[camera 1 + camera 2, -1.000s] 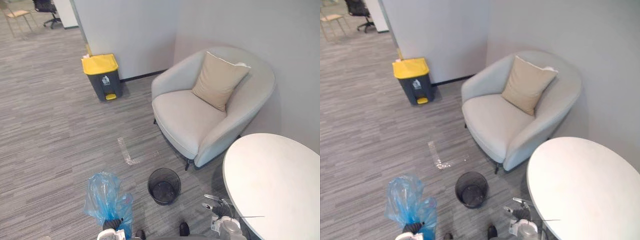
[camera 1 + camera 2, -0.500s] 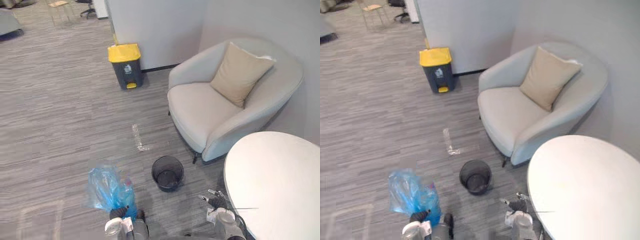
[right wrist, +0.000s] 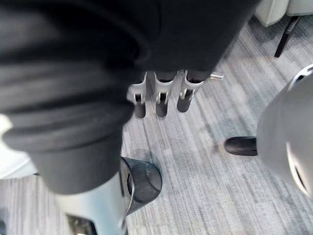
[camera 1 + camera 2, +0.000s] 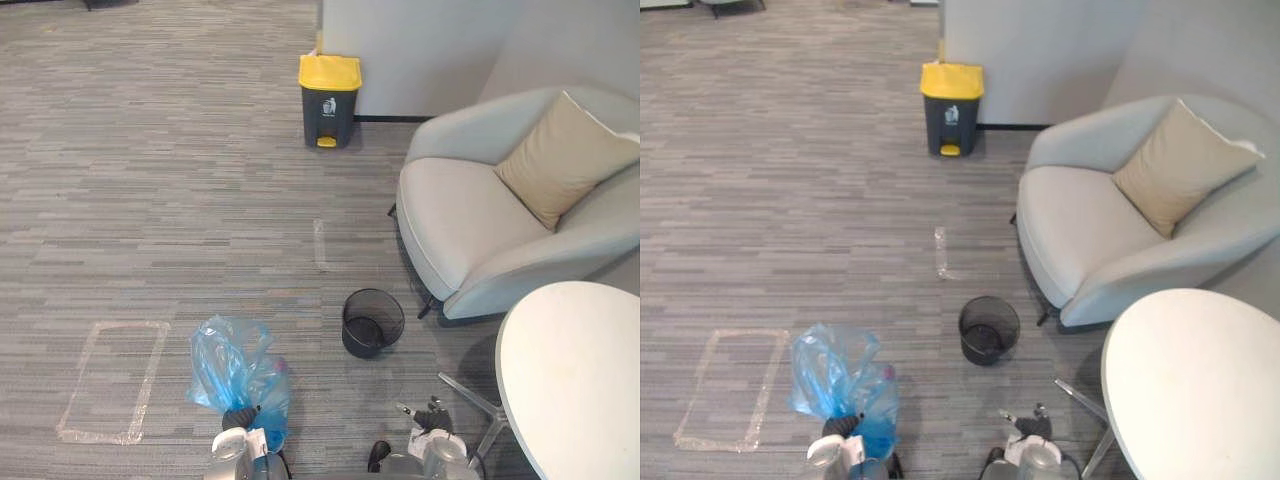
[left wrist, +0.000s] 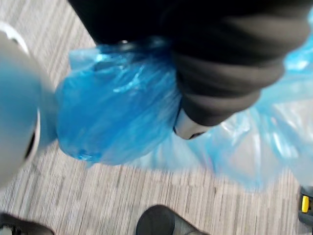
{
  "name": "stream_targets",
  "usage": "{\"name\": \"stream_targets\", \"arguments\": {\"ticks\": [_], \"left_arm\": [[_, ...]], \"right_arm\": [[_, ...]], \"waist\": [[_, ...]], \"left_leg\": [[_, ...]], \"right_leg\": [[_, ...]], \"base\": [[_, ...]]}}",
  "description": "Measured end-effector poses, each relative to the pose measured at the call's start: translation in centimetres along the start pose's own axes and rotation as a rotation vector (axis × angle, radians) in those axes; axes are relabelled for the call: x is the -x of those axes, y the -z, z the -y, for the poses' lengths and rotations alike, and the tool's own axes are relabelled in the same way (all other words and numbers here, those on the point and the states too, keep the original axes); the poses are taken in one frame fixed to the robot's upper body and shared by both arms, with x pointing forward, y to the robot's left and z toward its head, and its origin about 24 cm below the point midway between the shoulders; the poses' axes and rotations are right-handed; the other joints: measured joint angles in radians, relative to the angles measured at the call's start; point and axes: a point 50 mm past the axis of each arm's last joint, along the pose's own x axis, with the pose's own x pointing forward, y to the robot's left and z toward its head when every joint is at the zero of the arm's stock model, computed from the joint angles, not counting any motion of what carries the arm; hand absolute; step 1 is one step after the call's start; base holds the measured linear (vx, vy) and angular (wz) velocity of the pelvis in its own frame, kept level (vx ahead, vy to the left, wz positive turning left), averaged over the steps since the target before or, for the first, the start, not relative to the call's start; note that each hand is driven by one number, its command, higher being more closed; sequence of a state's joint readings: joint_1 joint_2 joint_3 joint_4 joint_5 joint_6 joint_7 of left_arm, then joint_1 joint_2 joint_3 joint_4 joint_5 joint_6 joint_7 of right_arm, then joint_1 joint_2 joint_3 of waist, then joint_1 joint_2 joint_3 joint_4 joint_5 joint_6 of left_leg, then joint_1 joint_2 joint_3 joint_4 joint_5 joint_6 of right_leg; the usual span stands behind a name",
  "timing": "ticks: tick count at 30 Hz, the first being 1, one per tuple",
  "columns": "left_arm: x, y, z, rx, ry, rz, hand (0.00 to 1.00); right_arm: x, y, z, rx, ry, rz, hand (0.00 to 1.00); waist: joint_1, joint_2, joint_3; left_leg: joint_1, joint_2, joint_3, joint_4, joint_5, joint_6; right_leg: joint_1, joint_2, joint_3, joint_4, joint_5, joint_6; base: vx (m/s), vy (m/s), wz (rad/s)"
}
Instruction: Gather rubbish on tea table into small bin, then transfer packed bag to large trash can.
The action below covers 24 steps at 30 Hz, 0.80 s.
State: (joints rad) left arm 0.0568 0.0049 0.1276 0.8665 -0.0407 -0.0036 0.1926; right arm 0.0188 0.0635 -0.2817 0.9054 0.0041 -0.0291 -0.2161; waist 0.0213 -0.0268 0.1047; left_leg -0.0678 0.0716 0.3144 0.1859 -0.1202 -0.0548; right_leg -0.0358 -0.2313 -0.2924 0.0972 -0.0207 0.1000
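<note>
While the pale grey upholstered armchair (image 4: pixel 470 215) and round white table (image 4: pixel 580 370) sit at right, the dark grey pedal bin with yellow lid (image 4: pixel 329 100) stands shut against the far wall. Translucent blue plastic bag (image 4: pixel 235 370): purplish contents show through; neck bunched in the clenched left hand (image 4: pixel 238 417). Small black mesh bin (image 4: pixel 360 342): upright on the carpet, between bag and armchair. Right hand (image 3: pixel 156 98): fingers straight, holding nothing.

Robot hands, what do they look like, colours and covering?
The right robot hand has a row of silver fingers with dark tips, below a dark ribbed cover over its back and wrist. The left robot hand shows the same black ribbed cover, with one pale silver tip beside it. The arms are silver-grey.
</note>
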Motion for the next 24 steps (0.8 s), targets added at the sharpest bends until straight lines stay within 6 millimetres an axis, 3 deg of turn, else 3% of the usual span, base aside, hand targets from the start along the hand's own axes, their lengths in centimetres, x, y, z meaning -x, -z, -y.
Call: {"name": "stream_targets", "arguments": {"ticks": [5, 8, 10, 12, 13, 15, 16, 17, 19, 20, 21, 22, 24], "left_arm": [[0.2, 1.3, -1.3, -0.010, -0.031, -0.040, 1.00], [0.1, 1.0, -1.3, -0.006, -0.032, -0.030, 1.00], [0.2, 1.2, -1.3, -0.005, -0.033, -0.032, 1.00], [0.1, 1.1, -1.6, 0.001, -0.043, -0.030, 1.00], [0.0, 0.8, -2.0, 0.023, -0.063, -0.028, 1.00], [0.0, 0.7, -2.1, 0.023, -0.063, -0.024, 1.00], [-0.2, 0.3, -2.0, 0.021, -0.062, -0.014, 1.00], [-0.2, 0.3, -2.0, 0.021, -0.060, -0.015, 1.00], [-0.2, 0.2, -1.4, 0.027, -0.047, -0.014, 1.00], [-0.2, 0.0, -1.0, 0.029, -0.037, -0.010, 1.00], [-0.2, 0.0, -0.3, 0.040, -0.022, -0.014, 1.00], [-0.1, 0.2, 0.0, 0.046, -0.016, -0.019, 1.00], [0.2, 0.6, 1.0, 0.067, 0.005, -0.033, 1.00]], "right_arm": [[-0.1, 0.3, -0.1, -0.006, 0.002, -0.026, 0.00], [-0.2, 0.3, 0.2, -0.010, 0.013, -0.026, 0.00], [-0.1, 0.4, 0.2, -0.009, 0.013, -0.030, 0.00], [0.0, 0.2, 0.2, -0.014, 0.011, -0.010, 0.00], [-0.1, -0.1, 0.1, -0.017, 0.009, -0.004, 0.00], [-0.1, 0.1, 0.1, -0.020, 0.011, -0.010, 0.00], [-0.1, 0.0, 0.0, -0.021, 0.009, -0.010, 0.00], [-0.1, 0.0, 0.1, -0.020, 0.011, -0.010, 0.00], [-0.1, 0.0, 0.3, -0.028, 0.019, -0.010, 0.00], [-0.1, 0.2, 0.5, -0.037, 0.028, -0.017, 0.00], [-0.1, 0.5, 1.1, -0.051, 0.046, -0.027, 0.00], [-0.1, 0.6, 1.5, -0.052, 0.058, -0.029, 0.00], [-0.2, 0.4, 2.2, -0.036, 0.070, -0.022, 0.00]], "waist": [[0.004, -0.002, 0.000], [0.004, -0.007, 0.008], [0.003, -0.004, 0.020], [-0.012, -0.013, 0.035], [-0.019, -0.016, 0.047], [-0.019, -0.023, 0.048], [-0.019, -0.037, 0.056], [-0.019, -0.037, 0.056], [-0.022, -0.035, 0.057], [-0.028, -0.037, 0.056], [-0.038, -0.028, 0.052], [-0.038, -0.010, 0.046], [-0.031, 0.044, 0.025]], "left_leg": [[-0.010, -0.024, -0.015, 0.005, -0.016, 0.011], [-0.070, -0.025, -0.028, 0.121, -0.074, 0.038], [-0.088, -0.031, -0.068, 0.188, -0.127, 0.038], [-0.082, -0.034, -0.112, 0.219, -0.155, 0.050], [-0.055, -0.027, -0.171, 0.214, -0.163, 0.055], [-0.051, -0.019, -0.194, 0.213, -0.169, 0.053], [-0.033, -0.024, -0.213, 0.198, -0.177, 0.046], [-0.029, -0.025, -0.218, 0.193, -0.178, 0.046], [0.004, -0.034, -0.236, 0.170, -0.190, 0.037], [0.014, -0.043, -0.256, 0.171, -0.209, 0.025], [0.044, -0.040, -0.305, 0.171, -0.232, 0.011], [0.056, -0.026, -0.313, 0.166, -0.239, 0.005], [0.002, 0.037, -0.318, 0.326, -0.238, -0.026]], "right_leg": [[-0.007, -0.010, 0.004, 0.001, -0.017, 0.021], [-0.059, -0.047, 0.007, 0.131, -0.091, 0.035], [-0.070, -0.074, 0.009, 0.252, -0.134, 0.007], [-0.143, -0.077, 0.095, 0.458, -0.109, -0.073], [-0.232, -0.034, 0.165, 0.634, -0.133, -0.086], [-0.253, -0.004, 0.157, 0.643, -0.167, -0.063], [-0.286, 0.024, 0.124, 0.599, -0.191, -0.040], [-0.293, 0.032, 0.111, 0.575, -0.192, -0.039], [-0.301, 0.070, 0.086, 0.447, -0.188, -0.042], [-0.287, 0.081, 0.093, 0.397, -0.180, -0.061], [-0.258, 0.081, 0.074, 0.419, -0.176, -0.090], [-0.244, 0.091, 0.058, 0.419, -0.197, -0.092], [-0.197, 0.133, 0.002, 0.402, -0.239, -0.123]], "base": [[-0.08, 0.057, 0.09], [0.00, 0.043, 0.23], [0.03, 0.029, 0.44], [0.14, 0.050, 0.66], [0.20, 0.029, 0.73], [0.18, -0.056, 0.62], [0.21, -0.116, 0.45], [0.29, -0.157, 0.45], [0.28, -0.167, 0.37], [0.35, -0.237, 0.83], [0.37, -0.244, 0.86], [0.45, -0.229, 0.75], [0.50, -0.205, 0.31]]}}
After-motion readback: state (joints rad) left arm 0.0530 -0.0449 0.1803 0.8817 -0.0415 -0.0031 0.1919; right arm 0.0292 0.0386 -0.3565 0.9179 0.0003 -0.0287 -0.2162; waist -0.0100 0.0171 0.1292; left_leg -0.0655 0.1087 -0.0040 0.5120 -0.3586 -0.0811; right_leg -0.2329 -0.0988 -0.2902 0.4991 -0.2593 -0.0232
